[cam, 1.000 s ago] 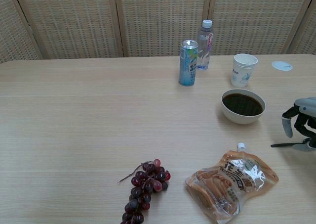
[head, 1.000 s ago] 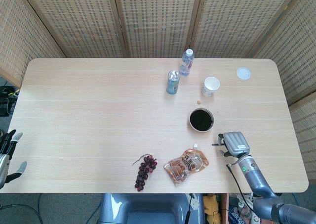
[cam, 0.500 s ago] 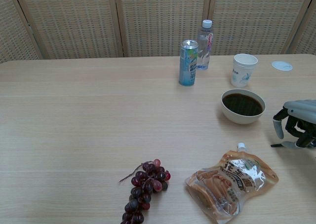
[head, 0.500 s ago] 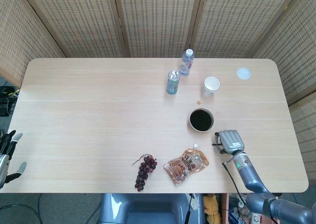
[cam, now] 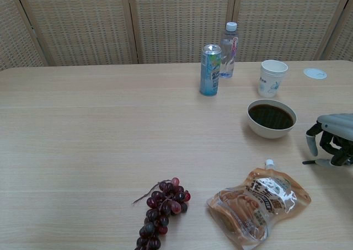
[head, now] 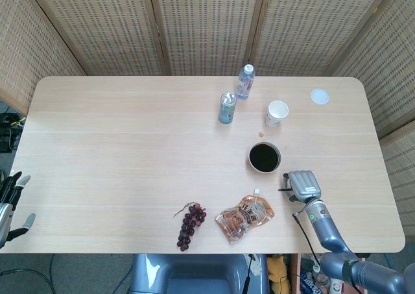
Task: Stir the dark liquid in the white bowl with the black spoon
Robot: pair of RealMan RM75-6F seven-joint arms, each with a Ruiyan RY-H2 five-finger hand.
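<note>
- Black spoon [cam: 315,162]: thin dark handle lying flat on table [head: 130,145], poking out toward robot's left from under right hand [head: 303,185]; bowl end hidden, so can't tell its shape.
- White bowl [cam: 271,118]: round, pale rim, filled w/ dark, near-black liquid [head: 264,156]; sits just beside right hand, on the far-left side of it, not touching.
- Right hand: palm down over spoon, fingers [cam: 311,142] curled toward tabletop around handle; whether they actually grip it – cannot tell.
- Left hand [head: 10,200]: at near-left table edge, well apart from bowl, fingers apart, nothing in it.
- Snack pouch [cam: 259,198]: clear/orange w/ white spout, lying flat near bowl, on near side.
- Grapes [cam: 162,206]: dark red bunch, left of pouch.
- Paper cup [cam: 272,78], upright, just behind bowl.
- Can [cam: 210,70] & water bottle [cam: 229,42]: upright, close together, further back-left.
- White lid [head: 319,97] near far right corner.
</note>
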